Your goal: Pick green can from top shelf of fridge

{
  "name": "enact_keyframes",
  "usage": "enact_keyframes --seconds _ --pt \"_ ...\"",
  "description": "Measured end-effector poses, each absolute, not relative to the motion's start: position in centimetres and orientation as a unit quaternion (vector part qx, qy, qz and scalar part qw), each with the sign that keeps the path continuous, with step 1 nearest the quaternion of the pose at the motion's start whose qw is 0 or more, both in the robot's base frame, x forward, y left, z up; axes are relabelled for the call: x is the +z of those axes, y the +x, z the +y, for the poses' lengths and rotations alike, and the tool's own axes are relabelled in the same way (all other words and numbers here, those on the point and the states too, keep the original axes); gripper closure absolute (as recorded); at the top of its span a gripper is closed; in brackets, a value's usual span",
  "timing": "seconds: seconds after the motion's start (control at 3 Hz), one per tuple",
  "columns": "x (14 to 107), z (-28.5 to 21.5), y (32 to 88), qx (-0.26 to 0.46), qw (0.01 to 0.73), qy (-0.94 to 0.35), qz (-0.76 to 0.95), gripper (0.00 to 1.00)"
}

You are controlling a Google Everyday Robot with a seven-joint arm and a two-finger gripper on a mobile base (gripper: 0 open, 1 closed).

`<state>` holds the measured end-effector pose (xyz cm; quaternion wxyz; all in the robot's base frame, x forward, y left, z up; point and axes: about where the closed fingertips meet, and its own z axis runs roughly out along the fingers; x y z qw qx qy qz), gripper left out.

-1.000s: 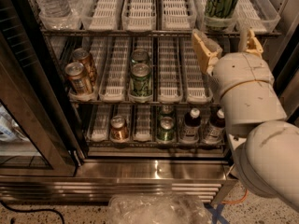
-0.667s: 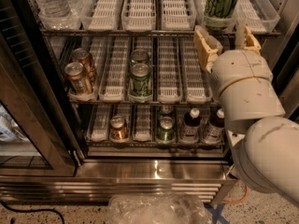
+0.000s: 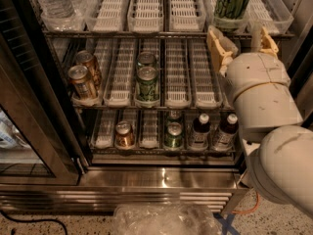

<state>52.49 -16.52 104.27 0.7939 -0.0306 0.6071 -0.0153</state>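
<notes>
**Entry: hand closing in under the green can**

Camera view, every position given from the green can.

- Green can (image 3: pixel 234 1): stands upright in a lane tray. Its top is cut off by the frame edge, and nothing is touching it.
- Top shelf (image 3: pixel 146 32): carries the green can. The white slotted trays run off to the can's left, most of them bare.
- Hand (image 3: pixel 239 32): directly below and in front of the green can, at the shelf's front rim. Its fingers (image 3: pixel 219 48) point up, spread apart and holding nothing. I judge the gap wider than the can.
- Change logged: over the last second I have seen the hand creep a little upward toward the green can, the spread about the same. I read this as the approach still running, with no grasp yet. The fingers must next rise past the tray rim and straddle the can.
- Water bottles (image 3: pixel 51 1): same shelf, far left of the green can.
- Stubby green cans (image 3: pixel 146 82): one rack down, left of the green can. These are not my target.
- Bronze cans (image 3: pixel 83 80): same lower rack, further left of the green can.
- Dark bottles (image 3: pixel 212 131): two racks below the green can.
- Fridge (image 3: pixel 156 177): steel sill far below the green can.
- Risk noted: a finger could catch the tray rim beneath the green can.
</notes>
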Motion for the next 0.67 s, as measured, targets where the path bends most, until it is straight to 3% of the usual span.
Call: enact_keyframes --seconds 0.67 --pt "104.61 -16.61 52.14 -0.017 0.795 -0.029 0.605 0.29"
